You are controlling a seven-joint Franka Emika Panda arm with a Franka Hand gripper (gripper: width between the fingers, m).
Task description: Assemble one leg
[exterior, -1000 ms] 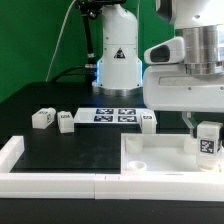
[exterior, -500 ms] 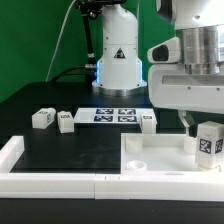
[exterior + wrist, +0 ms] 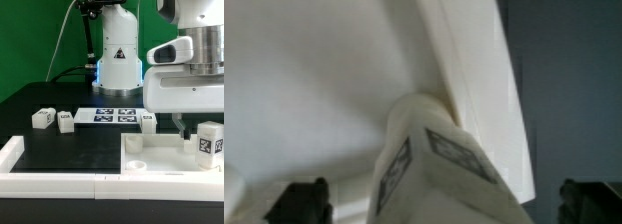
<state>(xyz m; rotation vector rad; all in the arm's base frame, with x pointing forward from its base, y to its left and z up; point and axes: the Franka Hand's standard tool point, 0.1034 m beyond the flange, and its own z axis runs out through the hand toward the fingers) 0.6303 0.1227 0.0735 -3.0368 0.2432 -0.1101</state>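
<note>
Wrist view: you have the gripper spread wide, its two dark fingertips standing off to either side of the leg with clear gaps, so nothing is clamped. The leg sits centred between them, seen end-on from above, hard against the raised wall of the white panel. In the exterior view the leg stands at the lower right of the frame, on the right-hand corner of the panel, with the gripper body hanging just above it. Its long axis is vertical and its tagged face is turned toward that camera. My judgement: it is placed there because that corner takes a leg, and the fingers straddle it ready to close for seating or turning. Whether it is fully home in the corner cannot be confirmed from either view. Two spare legs lie at mid-left, well apart from the panel, near the marker board.
</note>
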